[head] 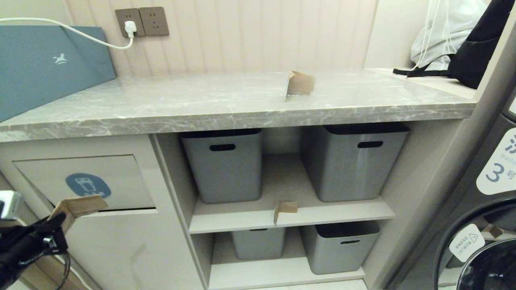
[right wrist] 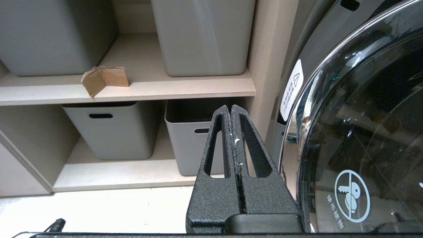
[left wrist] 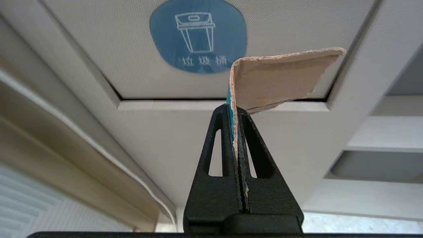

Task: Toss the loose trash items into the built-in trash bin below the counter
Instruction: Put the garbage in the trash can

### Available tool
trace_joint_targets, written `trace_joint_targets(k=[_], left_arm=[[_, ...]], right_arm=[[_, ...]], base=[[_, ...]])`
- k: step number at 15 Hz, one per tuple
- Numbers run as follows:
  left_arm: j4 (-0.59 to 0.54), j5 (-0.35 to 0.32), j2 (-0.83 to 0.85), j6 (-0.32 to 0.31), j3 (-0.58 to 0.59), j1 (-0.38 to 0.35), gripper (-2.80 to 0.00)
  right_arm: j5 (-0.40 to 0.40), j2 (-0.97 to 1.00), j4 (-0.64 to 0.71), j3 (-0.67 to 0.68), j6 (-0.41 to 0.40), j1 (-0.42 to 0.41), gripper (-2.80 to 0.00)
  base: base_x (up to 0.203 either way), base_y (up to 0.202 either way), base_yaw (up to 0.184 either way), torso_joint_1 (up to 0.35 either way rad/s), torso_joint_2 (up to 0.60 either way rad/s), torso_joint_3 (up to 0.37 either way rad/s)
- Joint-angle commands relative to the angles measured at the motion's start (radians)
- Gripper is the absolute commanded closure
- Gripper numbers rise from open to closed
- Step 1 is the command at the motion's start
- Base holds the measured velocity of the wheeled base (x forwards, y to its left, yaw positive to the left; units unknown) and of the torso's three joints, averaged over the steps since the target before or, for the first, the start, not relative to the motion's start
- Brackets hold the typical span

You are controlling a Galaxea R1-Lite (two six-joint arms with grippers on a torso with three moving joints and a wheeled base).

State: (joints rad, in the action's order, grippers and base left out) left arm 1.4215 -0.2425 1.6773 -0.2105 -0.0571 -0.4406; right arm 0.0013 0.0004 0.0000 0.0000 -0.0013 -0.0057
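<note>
Cardboard scrap point(left wrist: 281, 79) sits clamped between the left gripper's point(left wrist: 235, 110) fingers, held up just before the lower edge of the beige bin flap point(left wrist: 99, 49), under its blue sticker point(left wrist: 197, 34). A second scrap point(head: 300, 83) stands on the grey marble desk point(head: 161, 104), and a third point(head: 285, 209) rests on the shelf point(head: 342, 211) between two grey tubs point(head: 223, 169). By the washer door point(right wrist: 363, 132), the right gripper point(right wrist: 231, 109) hangs idle, fingers pressed together with nothing between them.
</note>
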Motion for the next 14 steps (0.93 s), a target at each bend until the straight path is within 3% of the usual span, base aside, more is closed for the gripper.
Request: trace_joint_targets(k=[1,14], left_arm=[[0.02,-0.008,0.095,-0.007,-0.021,-0.009,0.0],[0.047,-0.045,0.45,-0.01,-0.38,-0.002,0.0]], right_arm=[[0.0,0.0,0.0,0.0,0.0,0.0,0.0],[0.0,0.0,0.0,0.0,0.0,0.001,0.0]], base=[[0.0,0.0,0.0,0.0,0.0,0.0],[0.0,0.0,0.0,0.0,0.0,0.0]])
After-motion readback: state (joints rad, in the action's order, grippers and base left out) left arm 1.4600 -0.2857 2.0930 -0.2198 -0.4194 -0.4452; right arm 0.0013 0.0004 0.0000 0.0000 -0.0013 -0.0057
